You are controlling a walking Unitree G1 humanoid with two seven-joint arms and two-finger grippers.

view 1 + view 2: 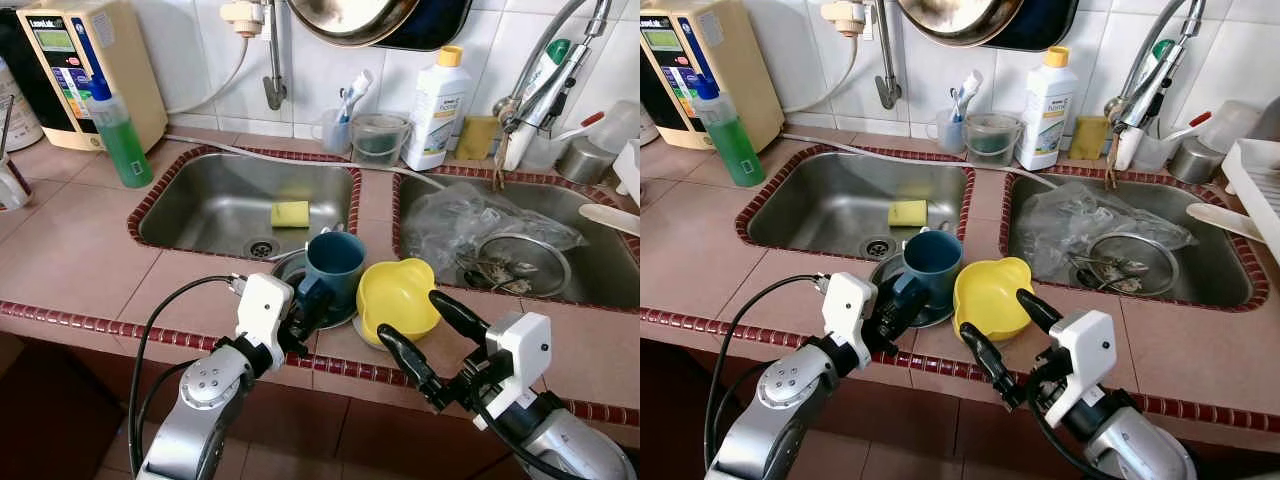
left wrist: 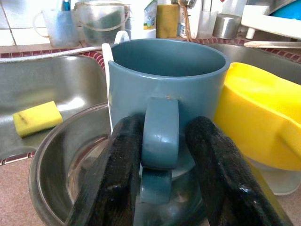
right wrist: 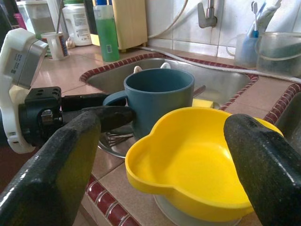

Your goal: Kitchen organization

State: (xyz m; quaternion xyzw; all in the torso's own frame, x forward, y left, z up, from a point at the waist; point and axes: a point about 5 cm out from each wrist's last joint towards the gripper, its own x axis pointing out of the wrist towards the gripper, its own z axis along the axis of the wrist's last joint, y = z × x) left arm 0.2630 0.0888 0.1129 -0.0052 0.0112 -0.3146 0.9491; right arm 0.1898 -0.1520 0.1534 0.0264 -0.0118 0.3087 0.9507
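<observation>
Tiled counter (image 1: pixel 80 250) ahead: my left gripper (image 1: pixel 305 305) seemingly pinches the blue mug (image 1: pixel 335 265) handle; right gripper (image 1: pixel 420 335) gapes wide around the yellow bowl (image 1: pixel 397 297) near the edge.

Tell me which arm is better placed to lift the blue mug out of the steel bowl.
The left. Its end effector already has both fingers around the handle of the blue mug. The right end effector is open in front of the yellow bowl.

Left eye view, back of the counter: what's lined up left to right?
Water filter unit → green soap bottle → cup with toothbrushes → clear plastic container → white bottle with yellow cap → faucet.
</observation>
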